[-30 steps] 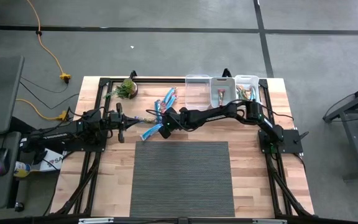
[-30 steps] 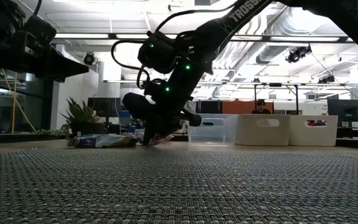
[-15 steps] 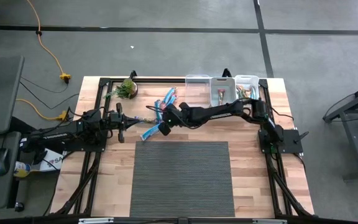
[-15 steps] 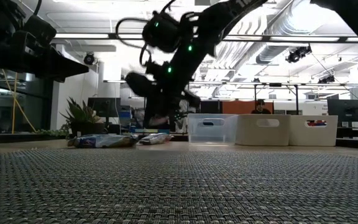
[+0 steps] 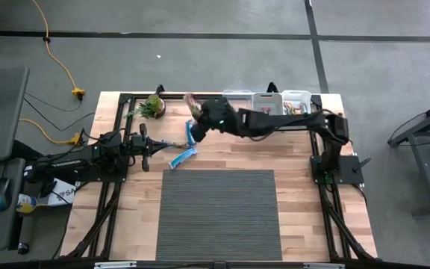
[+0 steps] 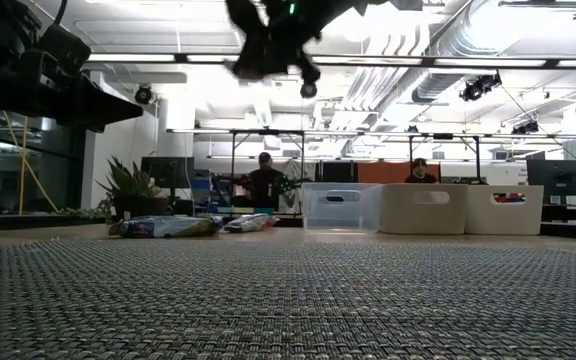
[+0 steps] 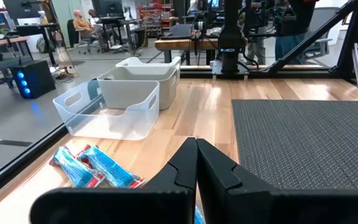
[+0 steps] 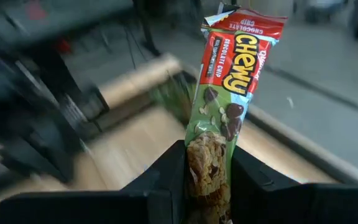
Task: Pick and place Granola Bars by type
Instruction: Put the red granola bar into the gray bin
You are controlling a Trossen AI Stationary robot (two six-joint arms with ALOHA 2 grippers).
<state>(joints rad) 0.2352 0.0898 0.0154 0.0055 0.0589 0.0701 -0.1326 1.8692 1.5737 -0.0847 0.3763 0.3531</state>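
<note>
My right gripper (image 5: 197, 110) hangs high above the table's far middle, shut on a green and red granola bar (image 8: 229, 81) (image 5: 190, 100) that pokes out past its fingers. In the low view it is up at the top edge (image 6: 273, 45). More granola bars lie flat on the wood: a blue one (image 5: 183, 157) at the mat's far-left corner, others (image 5: 190, 134) under the arm, and blue-red ones (image 7: 95, 174). My left gripper (image 5: 146, 146) rests shut at the table's left, fingers pressed together (image 7: 196, 152), holding nothing. My right gripper pinches the granola bar's near end (image 8: 209, 171) between its two fingers. The bar runs on ahead in line with the fingers, its red end (image 8: 247, 25) free. It is lifted clear of the table, with the gripper slanting slightly downward.
Three bins stand in a row along the far edge: a clear one (image 5: 237, 99), then two (image 5: 267, 103) (image 5: 297, 99) with bars inside. A potted plant (image 5: 153, 106) sits at the far left. A dark woven mat (image 5: 219, 213) covers the near middle. People sit in the room beyond.
My right gripper has risen steeply from the pile of bars, drawing toward the far edge and tipping up nearer to level. It stays shut on the green and red bar, which has come up off the table with it. The other bars lie where they were.
</note>
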